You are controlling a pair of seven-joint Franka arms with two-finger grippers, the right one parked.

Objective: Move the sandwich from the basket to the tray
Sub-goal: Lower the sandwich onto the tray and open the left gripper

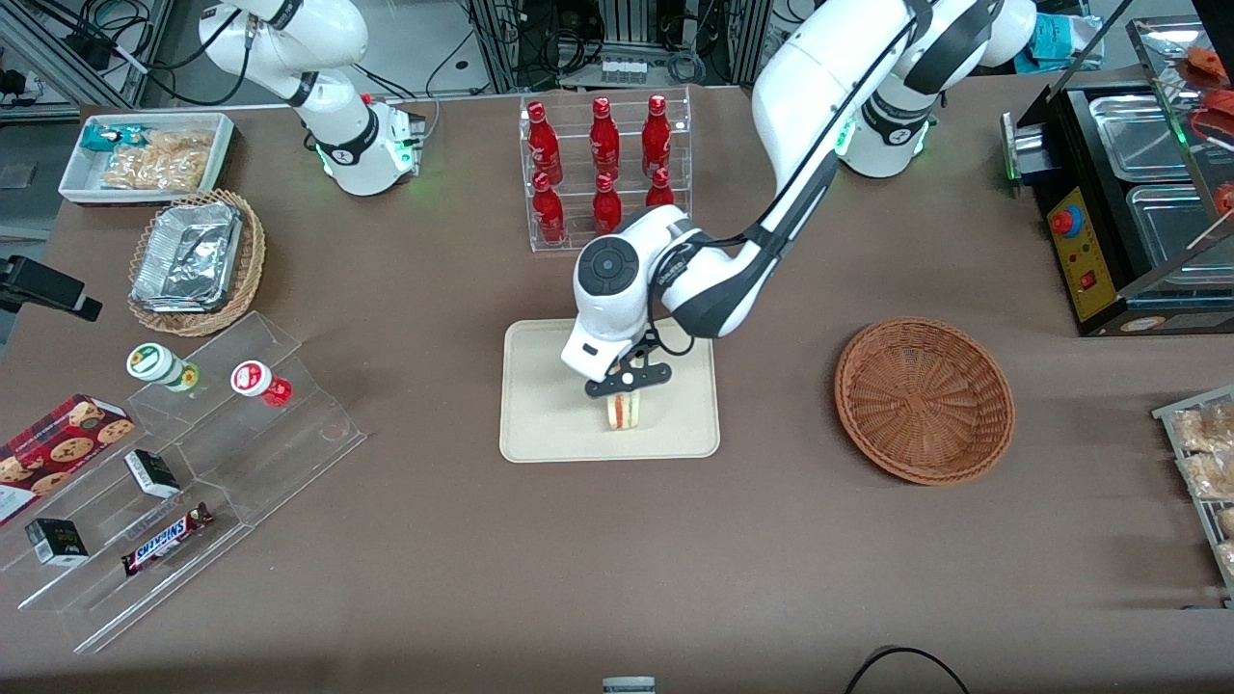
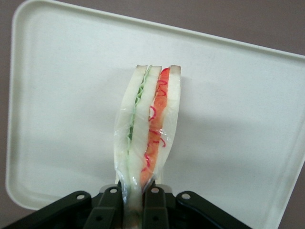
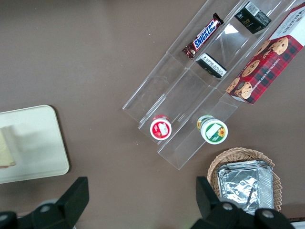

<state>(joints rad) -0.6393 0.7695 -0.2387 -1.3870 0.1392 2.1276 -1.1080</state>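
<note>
The gripper point(image 1: 628, 384) hangs low over the tray point(image 1: 540, 424), its fingers point(image 2: 155, 205) pinched tight on the top edge of the sandwich point(image 1: 625, 412). The sandwich hangs from the fingers, at about five o'clock from the tray's middle, nearer the front camera. The basket point(image 1: 924, 399) sits at three o'clock from the tray, toward the working arm's end of the table point(image 1: 617, 578), well apart.

The gripper point(image 1: 627, 388) pinches the sandwich point(image 1: 624, 412) above the tray point(image 1: 540, 424), with the basket point(image 1: 924, 399) well apart toward the working arm's end.
</note>
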